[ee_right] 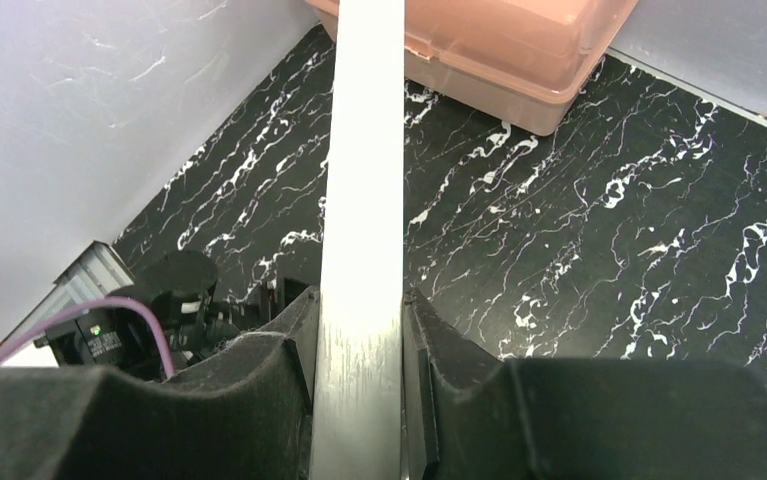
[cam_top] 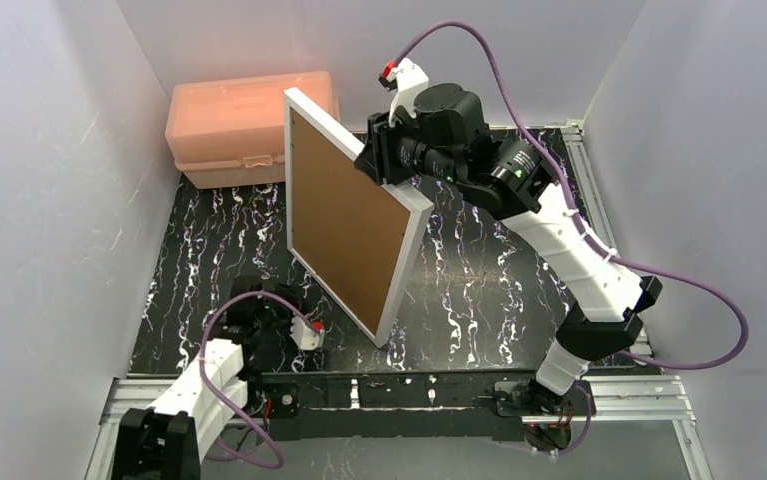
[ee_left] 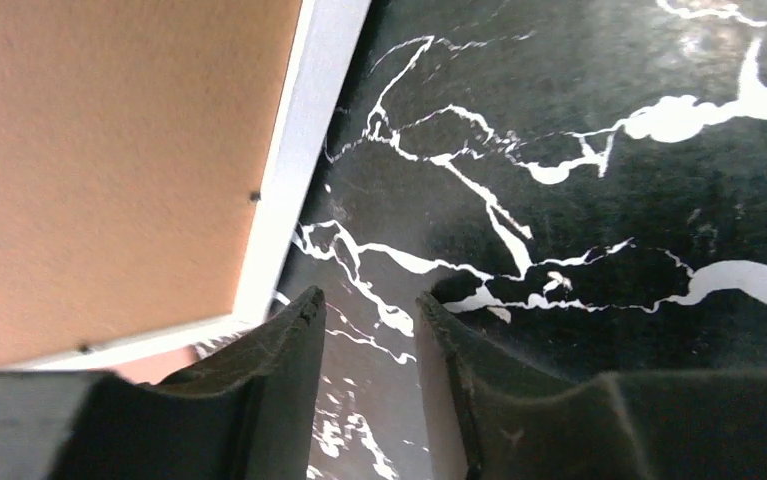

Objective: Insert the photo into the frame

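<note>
The white frame stands tilted on one corner over the black marbled table, its brown cardboard backing facing the camera. My right gripper is shut on the frame's upper right edge; in the right wrist view that white edge runs straight up between the two fingers of the right gripper. My left gripper sits low near the frame's bottom left corner. In its wrist view the left gripper is open over bare table, with the frame's rim just to the left. The photo is hidden.
A salmon-pink plastic box stands at the back left against the wall, close behind the frame. Grey walls enclose the table on the left, back and right. A metal rail runs along the near edge.
</note>
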